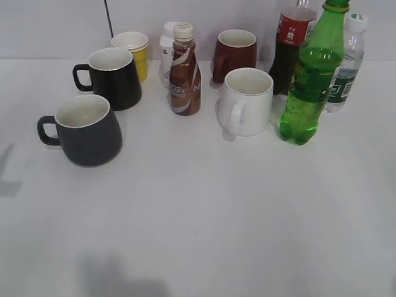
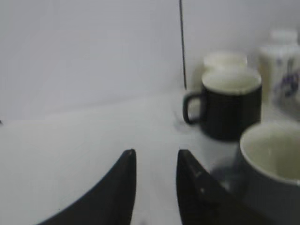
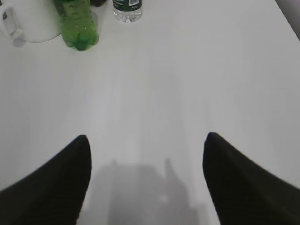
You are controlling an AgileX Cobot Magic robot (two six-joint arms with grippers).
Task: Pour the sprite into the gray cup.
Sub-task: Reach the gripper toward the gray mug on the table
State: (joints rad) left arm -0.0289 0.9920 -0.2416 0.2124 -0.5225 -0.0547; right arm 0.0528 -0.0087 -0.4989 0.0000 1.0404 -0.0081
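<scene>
the right pincer (image 3: 145,140) hung above bare table (image 3: 187,70) with its 2 fingers spread wide and nothing between them. ahead of it and off to its left, well apart, stood the sprite (image 3: 77,23), upright, with only its lower part in that wrist view; just beside the bottle's left was the white mug (image 3: 28,21), and to its right, a little farther back, the small clear water bottle (image 3: 127,9).

the left pincer (image 2: 156,159) was empty too, its 2 fingers only a narrow gap apart, not closed on anything. close ahead and to its right sat the gray cup (image 2: 272,164), upright, its pale inside looking empty. beyond that was the black mug (image 2: 229,103), with a pale paper cup (image 2: 225,60) behind it.

in the exterior view neither arm showed. the sprite (image 1: 312,74) stood at the far right and the gray cup (image 1: 86,130) at the far left, well apart, with a brown coffee bottle (image 1: 184,71) between them.

so nothing of the task looked done: the bottle ungrasped, whether its cap was on unclear, the cup unfilled. grasping, carrying over and pouring all remained.
</scene>
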